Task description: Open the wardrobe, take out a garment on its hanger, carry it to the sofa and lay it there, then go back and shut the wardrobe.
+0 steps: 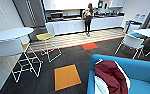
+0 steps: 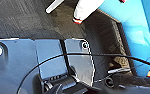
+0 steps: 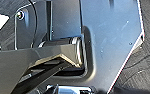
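The maroon garment with white sleeves lies draped over the seat and left arm of the bright blue sofa at the lower right of the head view. A small white piece at its top edge may be the hanger. In the left wrist view a white sleeve of the garment with a striped cuff hangs down beside the sofa's blue side, above dark carpet.
A person stands at the white kitchen counter at the back. A round white high table and wire stools with yellow seats stand on the left. White-and-teal chairs and a table are at the right. Orange carpet tiles mark the floor.
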Controlling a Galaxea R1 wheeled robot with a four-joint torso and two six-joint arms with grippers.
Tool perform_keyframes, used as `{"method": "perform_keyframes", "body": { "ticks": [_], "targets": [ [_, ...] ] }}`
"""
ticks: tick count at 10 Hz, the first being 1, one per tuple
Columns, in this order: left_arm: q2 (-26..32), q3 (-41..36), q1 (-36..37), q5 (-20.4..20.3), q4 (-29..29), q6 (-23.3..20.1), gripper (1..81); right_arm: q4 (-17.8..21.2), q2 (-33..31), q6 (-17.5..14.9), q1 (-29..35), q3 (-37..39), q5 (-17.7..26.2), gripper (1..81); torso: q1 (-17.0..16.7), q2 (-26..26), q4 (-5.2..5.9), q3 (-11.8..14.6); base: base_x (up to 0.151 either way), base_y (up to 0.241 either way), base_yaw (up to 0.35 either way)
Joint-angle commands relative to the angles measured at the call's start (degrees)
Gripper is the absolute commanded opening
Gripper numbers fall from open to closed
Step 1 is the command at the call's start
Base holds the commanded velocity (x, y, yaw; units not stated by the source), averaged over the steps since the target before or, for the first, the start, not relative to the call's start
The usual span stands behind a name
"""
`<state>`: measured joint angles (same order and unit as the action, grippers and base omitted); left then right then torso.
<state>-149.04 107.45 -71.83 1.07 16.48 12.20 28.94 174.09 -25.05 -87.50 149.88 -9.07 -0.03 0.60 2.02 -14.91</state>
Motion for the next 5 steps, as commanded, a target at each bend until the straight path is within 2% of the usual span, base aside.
{"method": "perform_keyframes", "body": {
  "ticks": [1, 5],
  "targets": [
    [1.11, -1.19, 2.43, 2.53, 0.92, -0.16, 81.1, -0.11, 0.49, -0.35, 0.79, -0.65, 4.33, 81.1, 0.03, 0.00, 0.00, 0.00, 0.000, 0.000, 0.277],
    [1.11, -1.10, 2.26, 2.53, 0.92, -0.16, 81.1, -0.11, 0.58, -0.35, 0.70, -0.57, 4.32, 81.1, 0.03, 0.00, 0.00, 0.00, 0.000, 0.000, 0.298]
  ]
}}
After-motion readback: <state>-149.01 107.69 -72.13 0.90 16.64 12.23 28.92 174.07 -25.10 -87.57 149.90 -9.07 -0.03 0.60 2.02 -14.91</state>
